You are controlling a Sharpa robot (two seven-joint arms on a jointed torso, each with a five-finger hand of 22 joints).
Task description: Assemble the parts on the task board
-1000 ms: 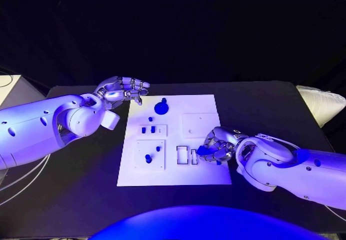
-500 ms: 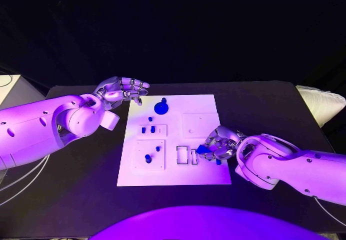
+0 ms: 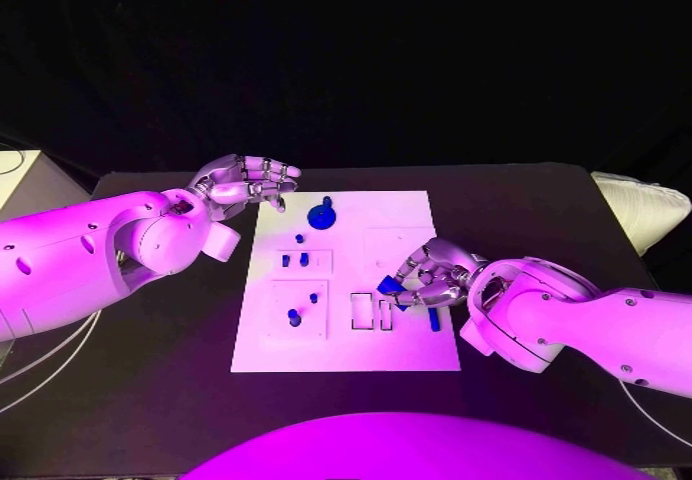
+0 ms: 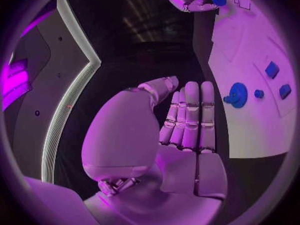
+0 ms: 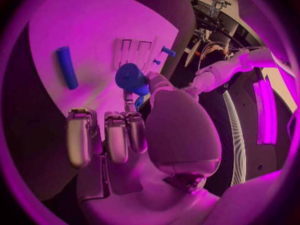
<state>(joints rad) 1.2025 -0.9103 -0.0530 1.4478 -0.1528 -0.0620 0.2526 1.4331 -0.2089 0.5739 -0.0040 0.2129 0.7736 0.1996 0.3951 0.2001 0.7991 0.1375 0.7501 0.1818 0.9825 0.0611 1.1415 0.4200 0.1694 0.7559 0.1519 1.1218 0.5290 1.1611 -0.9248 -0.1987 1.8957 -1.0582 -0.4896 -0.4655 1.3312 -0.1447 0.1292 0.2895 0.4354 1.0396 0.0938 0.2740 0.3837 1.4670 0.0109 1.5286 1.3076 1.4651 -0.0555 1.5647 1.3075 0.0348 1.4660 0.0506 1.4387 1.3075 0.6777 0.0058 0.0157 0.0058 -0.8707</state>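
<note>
A black table [image 3: 534, 215] is seen with the white task board [image 3: 404, 210] laid flat at its middle. The left hand [image 3: 242, 182] is held above the table just off the board's far left corner; nothing is gripped, and its fingers [image 4: 190, 115] are seen extended side by side, close together, in the left wrist view. The right hand [image 3: 430, 275] is positioned over the board's near right part, fingers curled in, and a small blue part [image 3: 391, 286] is pinched at the fingertips above the two narrow slots [image 3: 374, 310]. The same held part [image 5: 130, 76] is shown as a short round-ended piece in the right wrist view. A large round blue part [image 3: 322, 214] is seated near the board's far edge. A blue rod [image 3: 433, 319] is seen lying flat on the board just beside the right hand. Smaller blue parts [image 3: 294, 260] are seen standing in the recessed panels on the board's left side.
</note>
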